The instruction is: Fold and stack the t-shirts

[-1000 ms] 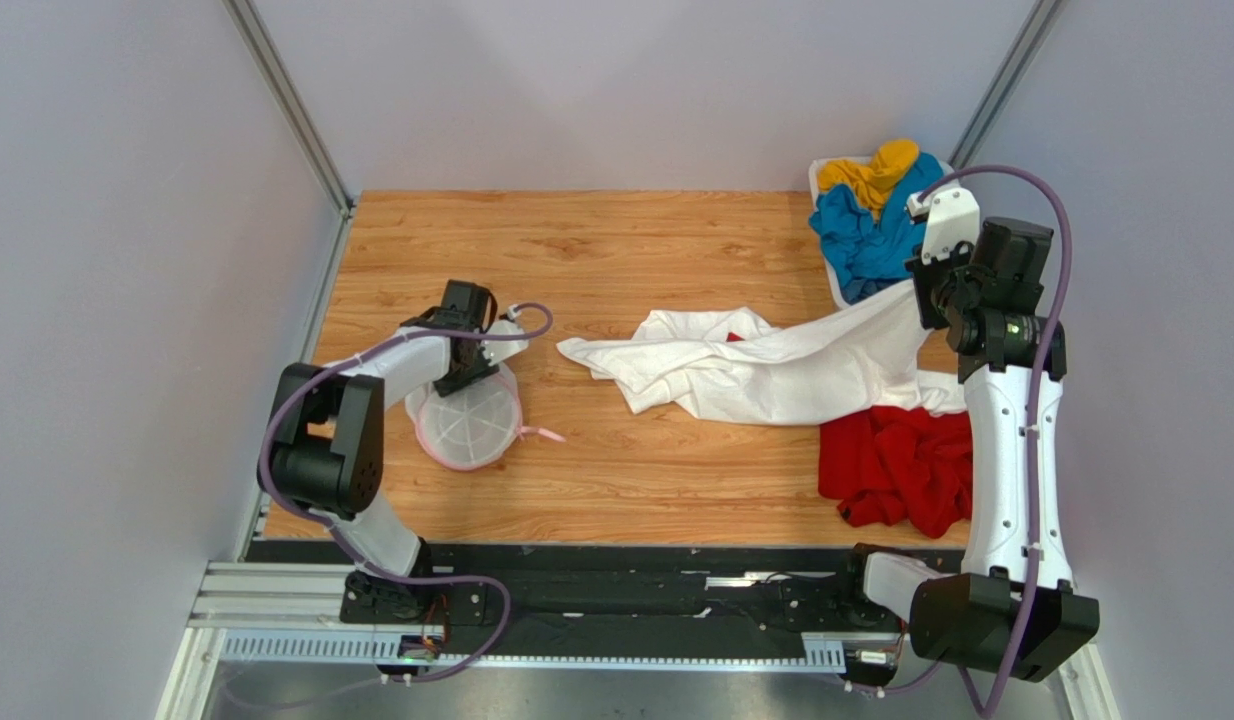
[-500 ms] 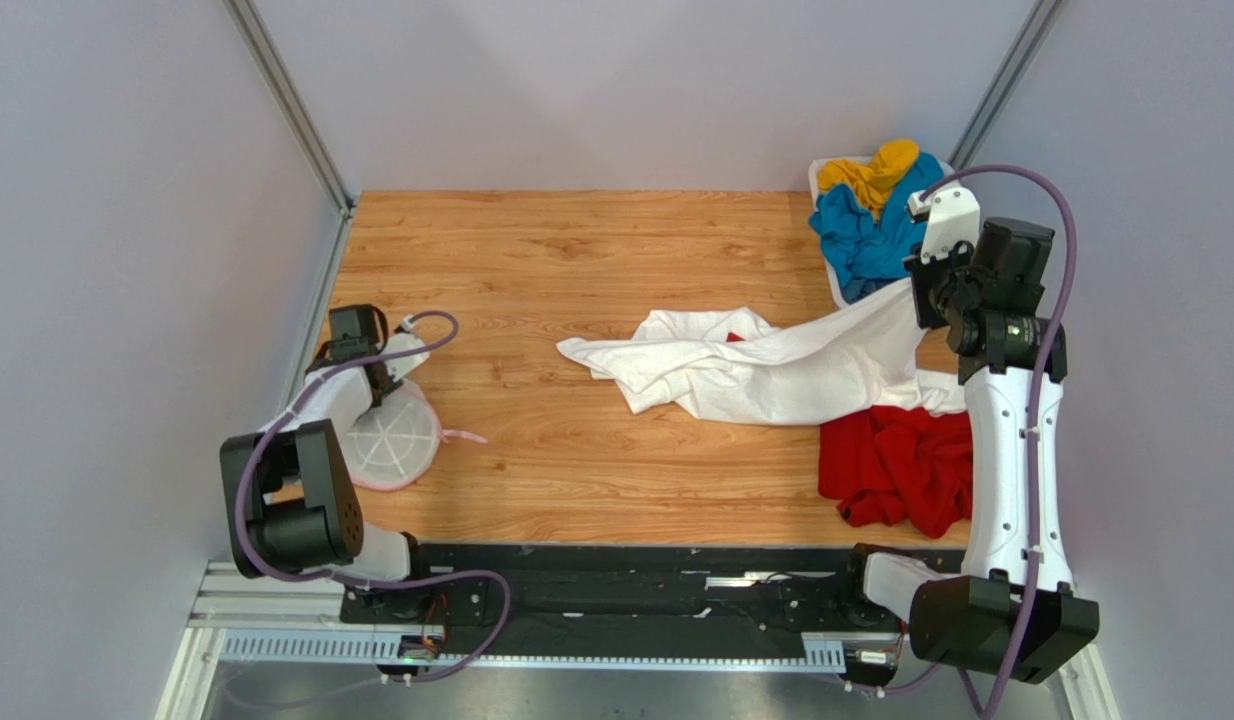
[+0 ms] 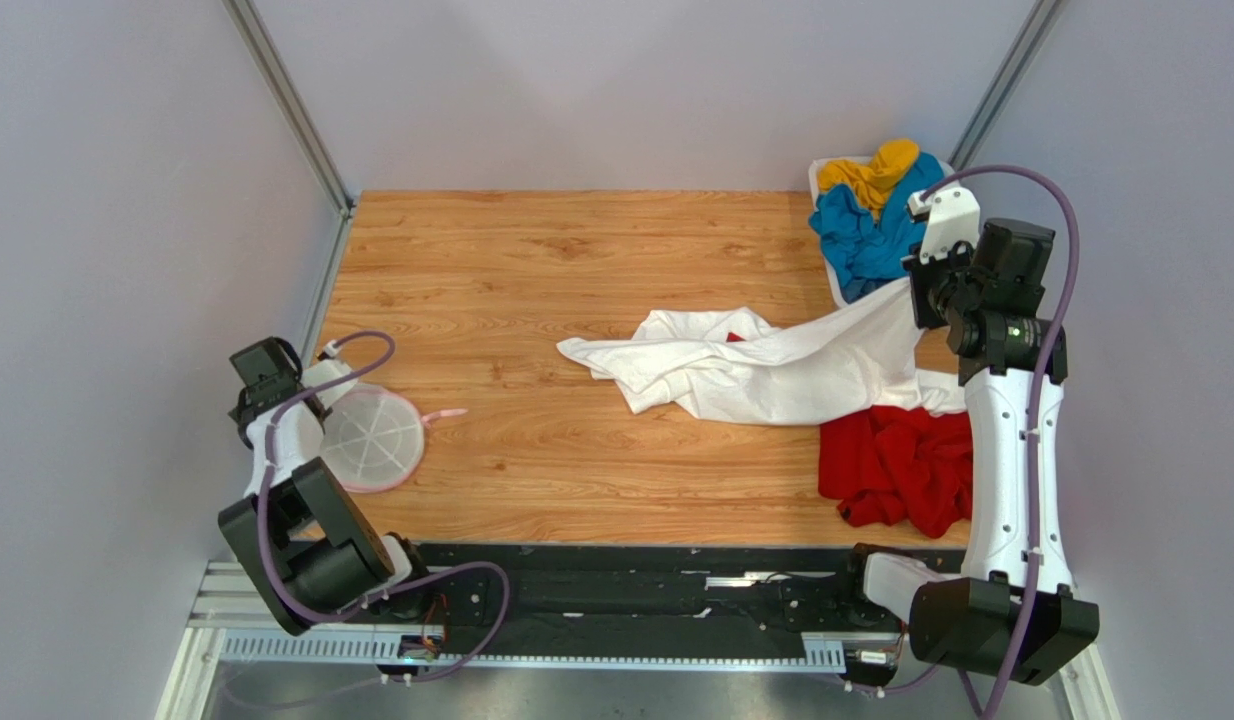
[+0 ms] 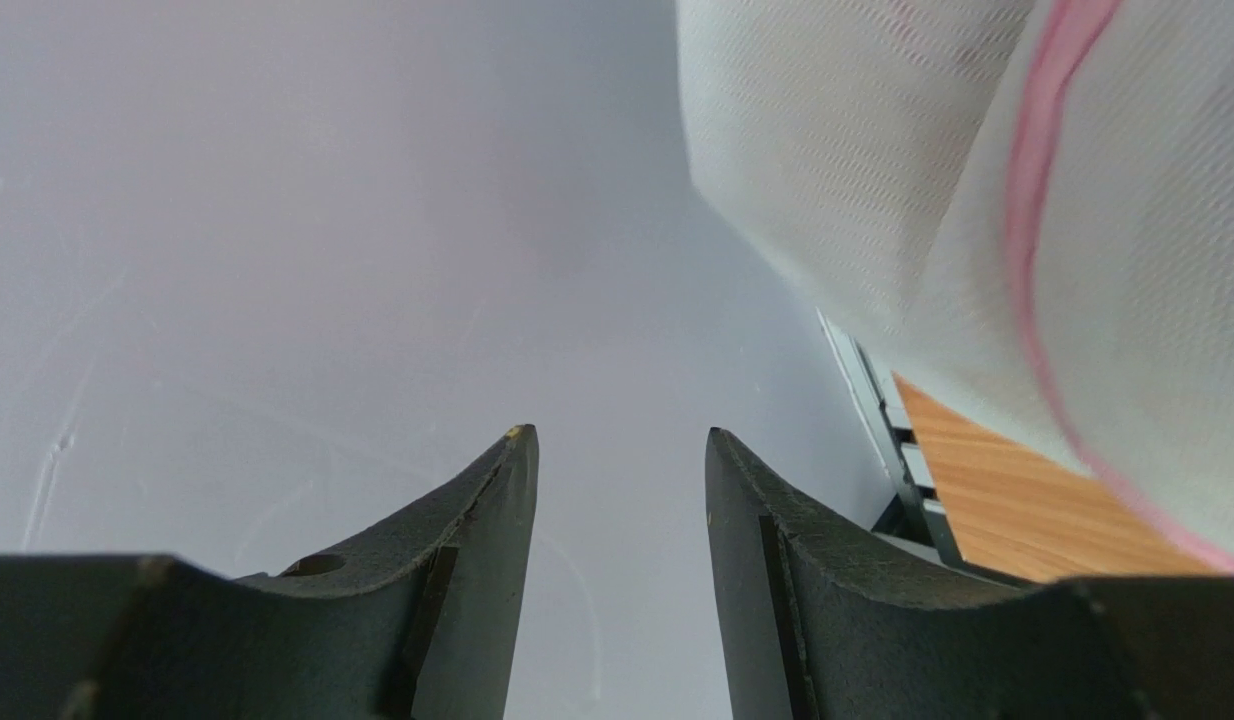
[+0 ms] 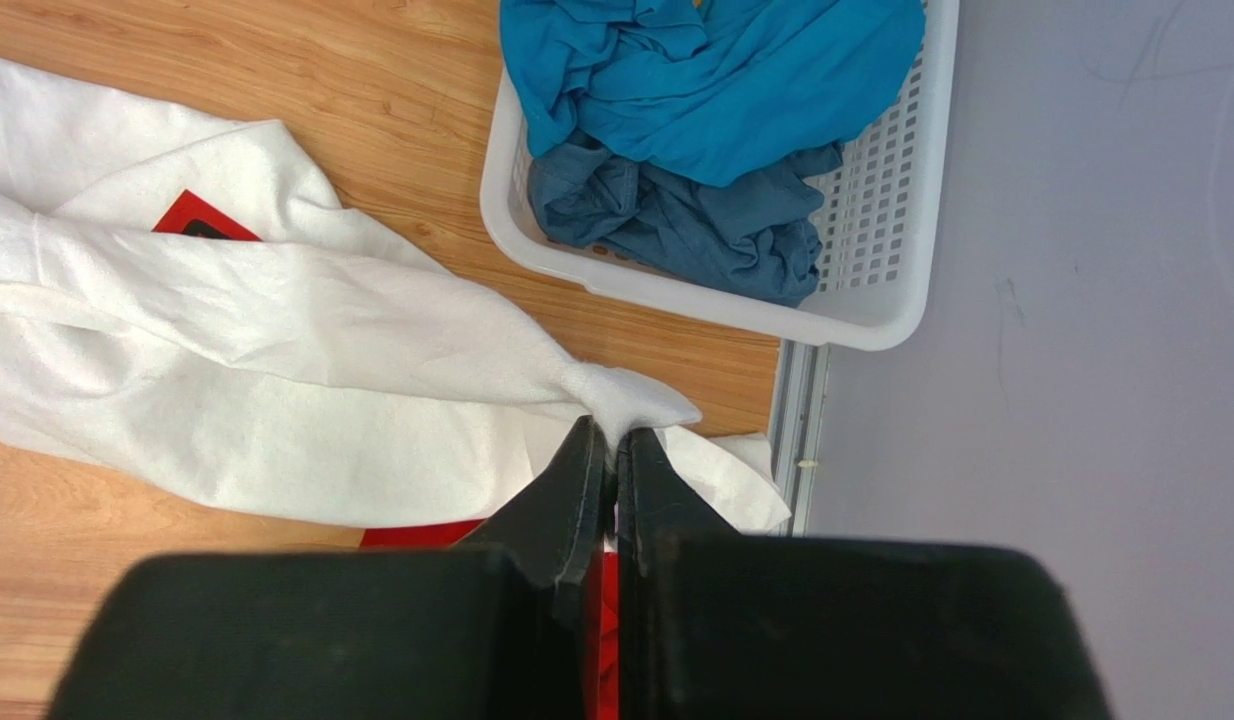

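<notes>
The large white t-shirt (image 3: 758, 368) (image 5: 278, 360) lies crumpled across the table's middle and right, a corner of its red print showing. Its right end is lifted, pinched in my right gripper (image 3: 927, 293) (image 5: 616, 435), which is shut on the cloth. A red t-shirt (image 3: 897, 468) lies bunched under and in front of it. Blue (image 3: 871, 233) (image 5: 698, 75) and yellow (image 3: 871, 173) t-shirts sit in the white basket (image 5: 864, 285). My left gripper (image 3: 260, 375) (image 4: 616, 435) is at the table's left edge, facing the grey wall, open and empty.
A round white mesh disc with a pink rim (image 3: 371, 435) (image 4: 909, 195) lies beside my left wrist on the wooden table (image 3: 548, 270). Grey walls stand close on the left, right and back. The basket fills the far right corner.
My left arm has swung left from mid-table to the left edge, and the mesh disc has moved left with it. The right arm and the t-shirts have not moved.
</notes>
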Controlling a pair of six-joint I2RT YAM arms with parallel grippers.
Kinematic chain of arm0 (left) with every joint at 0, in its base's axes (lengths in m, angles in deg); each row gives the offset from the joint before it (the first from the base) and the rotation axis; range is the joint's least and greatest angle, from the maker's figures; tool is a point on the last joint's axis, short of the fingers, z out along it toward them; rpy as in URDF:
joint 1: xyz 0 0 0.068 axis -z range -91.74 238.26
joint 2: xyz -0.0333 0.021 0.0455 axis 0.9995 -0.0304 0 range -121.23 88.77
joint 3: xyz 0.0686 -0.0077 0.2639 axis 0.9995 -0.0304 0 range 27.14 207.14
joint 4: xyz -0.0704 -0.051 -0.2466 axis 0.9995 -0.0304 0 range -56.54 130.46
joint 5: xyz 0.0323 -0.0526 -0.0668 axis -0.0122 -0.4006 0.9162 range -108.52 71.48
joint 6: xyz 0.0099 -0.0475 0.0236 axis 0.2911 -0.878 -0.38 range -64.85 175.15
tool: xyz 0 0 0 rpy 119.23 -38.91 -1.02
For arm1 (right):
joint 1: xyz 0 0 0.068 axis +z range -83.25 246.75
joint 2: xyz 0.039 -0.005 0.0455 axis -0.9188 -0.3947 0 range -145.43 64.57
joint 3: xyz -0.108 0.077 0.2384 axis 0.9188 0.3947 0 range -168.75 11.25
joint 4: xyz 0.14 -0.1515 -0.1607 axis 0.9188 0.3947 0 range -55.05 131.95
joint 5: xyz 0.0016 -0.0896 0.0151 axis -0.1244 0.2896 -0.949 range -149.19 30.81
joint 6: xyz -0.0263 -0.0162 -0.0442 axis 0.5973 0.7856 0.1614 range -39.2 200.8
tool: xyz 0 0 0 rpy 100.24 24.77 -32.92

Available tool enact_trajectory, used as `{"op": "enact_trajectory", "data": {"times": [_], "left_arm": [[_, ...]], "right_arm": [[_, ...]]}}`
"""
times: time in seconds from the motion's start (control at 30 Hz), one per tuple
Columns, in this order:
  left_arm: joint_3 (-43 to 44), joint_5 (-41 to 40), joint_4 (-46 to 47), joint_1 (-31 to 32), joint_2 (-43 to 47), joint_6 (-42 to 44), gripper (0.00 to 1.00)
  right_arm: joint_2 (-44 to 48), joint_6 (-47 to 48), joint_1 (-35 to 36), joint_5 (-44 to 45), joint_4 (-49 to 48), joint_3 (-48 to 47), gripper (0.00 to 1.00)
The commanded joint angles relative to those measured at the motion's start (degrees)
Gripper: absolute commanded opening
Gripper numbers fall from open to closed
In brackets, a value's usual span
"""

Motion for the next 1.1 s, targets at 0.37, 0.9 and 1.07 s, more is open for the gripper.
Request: {"op": "enact_trajectory", "data": {"times": [0.37,0.9,1.07], "left_arm": [[20.3,39.9,-41.6,-2.9,13.1,-9.2,0.7],[7.2,38.0,-26.3,1.9,2.3,-15.0,0.72],[3.5,29.7,-16.2,2.0,-4.6,-14.1,0.68]], "right_arm": [[2.1,-2.6,0.3,-3.0,-2.2,1.7,0.0],[3.0,-2.9,0.3,-3.7,-0.7,1.2,0.0],[3.8,-2.1,0.3,-3.0,-0.5,2.0,0.0]]}}
